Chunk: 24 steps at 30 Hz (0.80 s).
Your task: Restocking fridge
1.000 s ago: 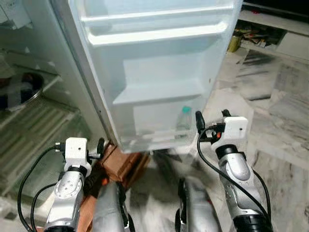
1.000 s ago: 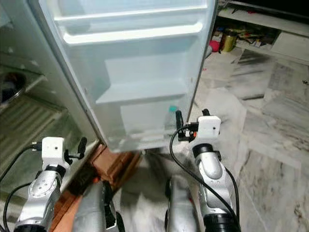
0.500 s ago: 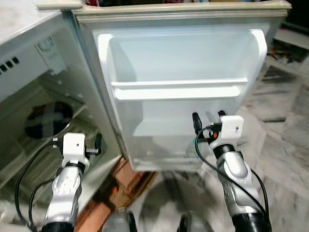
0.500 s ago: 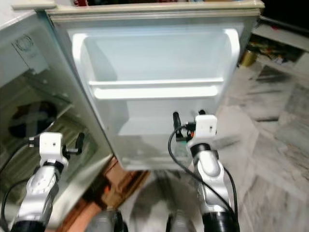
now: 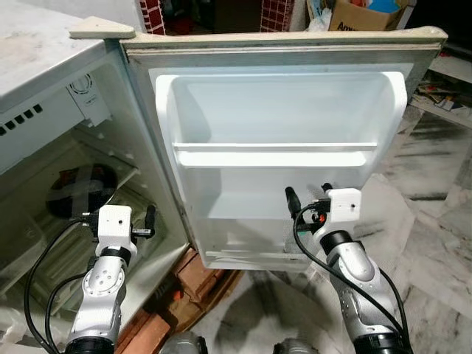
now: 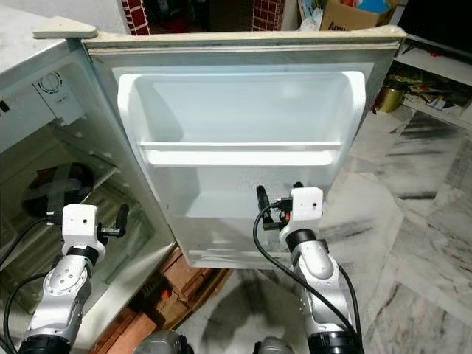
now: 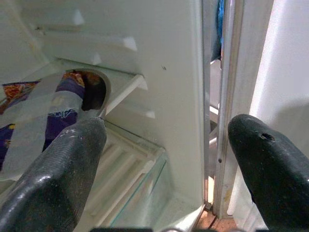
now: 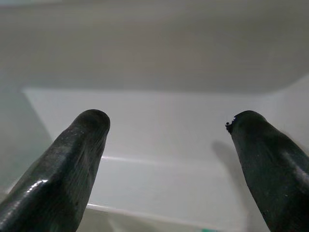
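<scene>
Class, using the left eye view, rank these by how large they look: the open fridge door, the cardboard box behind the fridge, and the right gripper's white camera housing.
1. Fridge door, by far the largest.
2. Cardboard box, partly cut off and farther away, so its true size is unsure.
3. White camera housing on the right gripper.

One open fridge (image 5: 88, 110), two door shelves (image 5: 276, 155), two end effectors (image 5: 306, 195)

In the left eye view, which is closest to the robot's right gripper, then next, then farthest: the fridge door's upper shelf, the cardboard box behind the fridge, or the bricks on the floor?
From the right gripper:
1. Upper shelf, just above it on the door.
2. Bricks, down to its left under the door.
3. Cardboard box, far beyond the door's top edge.
</scene>
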Available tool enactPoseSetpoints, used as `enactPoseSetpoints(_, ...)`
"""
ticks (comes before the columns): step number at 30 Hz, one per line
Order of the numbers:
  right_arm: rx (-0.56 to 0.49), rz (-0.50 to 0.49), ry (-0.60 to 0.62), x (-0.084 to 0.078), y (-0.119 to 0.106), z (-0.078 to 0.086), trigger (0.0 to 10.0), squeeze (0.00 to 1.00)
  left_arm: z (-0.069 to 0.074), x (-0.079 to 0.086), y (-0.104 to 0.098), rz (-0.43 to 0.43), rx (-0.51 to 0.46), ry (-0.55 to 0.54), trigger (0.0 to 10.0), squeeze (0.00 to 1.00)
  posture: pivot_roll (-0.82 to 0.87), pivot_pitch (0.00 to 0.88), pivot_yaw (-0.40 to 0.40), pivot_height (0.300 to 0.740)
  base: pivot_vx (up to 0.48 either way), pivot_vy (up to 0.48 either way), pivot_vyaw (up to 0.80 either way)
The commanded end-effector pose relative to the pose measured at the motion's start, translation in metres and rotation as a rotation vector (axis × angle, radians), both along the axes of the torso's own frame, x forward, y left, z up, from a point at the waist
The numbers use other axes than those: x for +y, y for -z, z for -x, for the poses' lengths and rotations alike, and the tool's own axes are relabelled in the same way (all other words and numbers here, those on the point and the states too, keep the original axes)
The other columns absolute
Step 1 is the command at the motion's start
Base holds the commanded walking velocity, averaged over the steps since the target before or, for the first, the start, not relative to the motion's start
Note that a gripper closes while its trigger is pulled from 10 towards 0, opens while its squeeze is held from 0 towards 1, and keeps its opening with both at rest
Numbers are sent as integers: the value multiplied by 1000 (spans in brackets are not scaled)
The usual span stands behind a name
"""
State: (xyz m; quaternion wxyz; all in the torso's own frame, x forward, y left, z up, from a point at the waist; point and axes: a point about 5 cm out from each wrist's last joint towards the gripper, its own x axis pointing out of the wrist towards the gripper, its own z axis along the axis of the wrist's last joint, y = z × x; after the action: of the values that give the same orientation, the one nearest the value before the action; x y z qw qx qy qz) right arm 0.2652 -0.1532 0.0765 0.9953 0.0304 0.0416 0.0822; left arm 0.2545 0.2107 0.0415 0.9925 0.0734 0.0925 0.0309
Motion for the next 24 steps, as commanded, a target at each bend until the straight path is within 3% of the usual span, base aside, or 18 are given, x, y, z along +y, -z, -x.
enactPoseSetpoints(1,29,-4,-9,0,4,1,10000,0,-1,1,1,-11,13,-6,10000,0,-71,9,30,740,-240,0,0)
enactPoseSetpoints(10,28,21,-36,1,4,2,10000,0,-2,-2,2,-12,15,-3,10000,0,-75,8,30,740,-162,-85,0)
enactPoseSetpoints(24,11,11,-43,4,1,0,10000,0,-4,-2,3,-33,18,11,10000,0,-77,7,31,740,0,-384,0)
